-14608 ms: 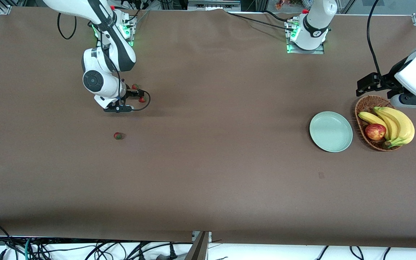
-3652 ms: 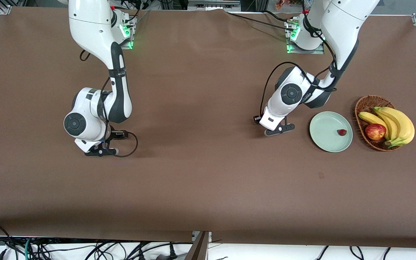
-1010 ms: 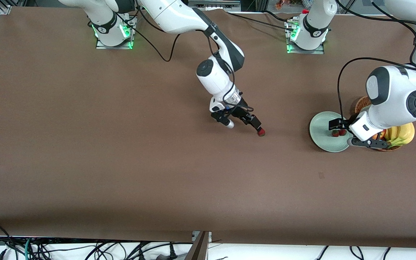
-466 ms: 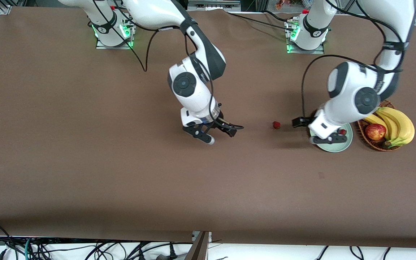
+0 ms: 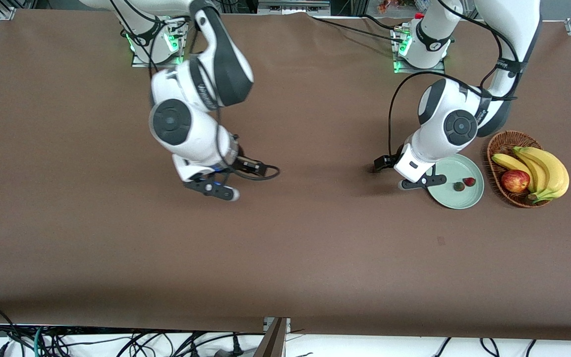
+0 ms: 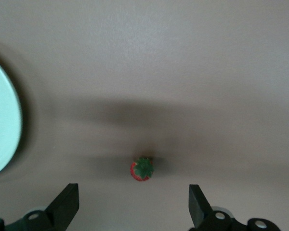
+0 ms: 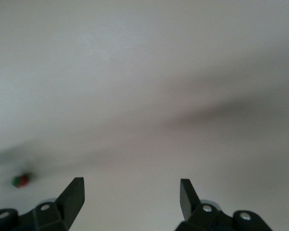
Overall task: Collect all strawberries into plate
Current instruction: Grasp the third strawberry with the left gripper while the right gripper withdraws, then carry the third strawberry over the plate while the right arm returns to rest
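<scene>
I have the left tool hanging low over the worktop just beside the plate, on the side toward the right arm's end, with its two fingers spread wide apart and holding nothing. In the left wrist view the last loose strawberry sits on the bare cloth just ahead of the tool, roughly centred in the gap between the fingers, its green cap facing up; in the front view the tool and wrist hide it. The other two strawberries already lie side by side on the plate, toward the edge next to the fruit basket. The right tool is well away, over open worktop nearer its own base, fingers also spread and empty; that arm looks blurred, so I judge it to be moving, and a small red-and-green thing shows at the edge of its wrist view, which I cannot identify for certain. The risks from here, as I judge them: the berry is tiny and rounded, so a descent that is slightly off centre could let one finger nudge it and roll it away instead of trapping it. Closing too high would only pinch the leafy cap, and closing too hard could squash or squirt it out. On the carry, the plate rim is close to the tool, so a low sweep could clip the rim and shift the plate or jostle the two berries on it.
</scene>
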Tool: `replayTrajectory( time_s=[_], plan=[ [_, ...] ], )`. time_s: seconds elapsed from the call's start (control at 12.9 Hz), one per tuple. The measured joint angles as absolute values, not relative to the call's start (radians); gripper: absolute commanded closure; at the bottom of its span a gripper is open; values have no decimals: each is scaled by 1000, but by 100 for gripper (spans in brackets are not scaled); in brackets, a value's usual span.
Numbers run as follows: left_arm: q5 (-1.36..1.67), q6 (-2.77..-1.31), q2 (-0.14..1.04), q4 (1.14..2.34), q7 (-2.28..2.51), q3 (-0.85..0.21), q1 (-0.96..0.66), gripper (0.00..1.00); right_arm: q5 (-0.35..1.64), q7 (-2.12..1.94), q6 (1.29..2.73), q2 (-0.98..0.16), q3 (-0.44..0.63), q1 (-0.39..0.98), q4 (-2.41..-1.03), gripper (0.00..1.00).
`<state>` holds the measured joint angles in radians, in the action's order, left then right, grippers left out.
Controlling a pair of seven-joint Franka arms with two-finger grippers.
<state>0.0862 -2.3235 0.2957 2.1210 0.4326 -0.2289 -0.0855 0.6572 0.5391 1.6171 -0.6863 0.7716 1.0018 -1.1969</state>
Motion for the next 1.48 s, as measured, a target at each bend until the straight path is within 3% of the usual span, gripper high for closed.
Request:
replayTrajectory(
  time_s=[0.16,0.31,0.39,0.7,0.78,0.93,1.09,1.32,1.4,1.48],
  plan=[
    [86,-2424,327,2179,443,-233,-86,0,593,454,1545,-652,816,996,-1203,11],
    [78,-2481,363,2194,469,-238,-92,0,509,414,1531,-605,794,966,-1228,11],
    [50,-2496,379,2194,495,-241,-96,0,450,399,1529,-570,738,919,-1244,11],
    [-60,-2549,433,2199,602,-246,-102,2,216,370,1526,-382,348,597,-1334,9],
    [-60,-2554,440,2199,608,-246,-102,17,185,348,1523,-341,266,517,-1359,9],
    [-60,-2554,442,2200,628,-252,-102,32,160,298,1519,-283,175,407,-1407,1],
    [-60,-2554,442,2210,652,-259,-104,44,147,262,1519,-233,103,312,-1461,0],
    [-60,-2554,442,2230,675,-267,-106,83,100,252,1522,-146,53,246,-1565,0],
    [-60,-2554,441,2231,679,-269,-106,93,91,252,1530,-118,47,244,-1601,0],
    [-60,-2549,438,2229,680,-270,-106,95,79,252,1547,-98,41,243,-1629,0]
  ],
)
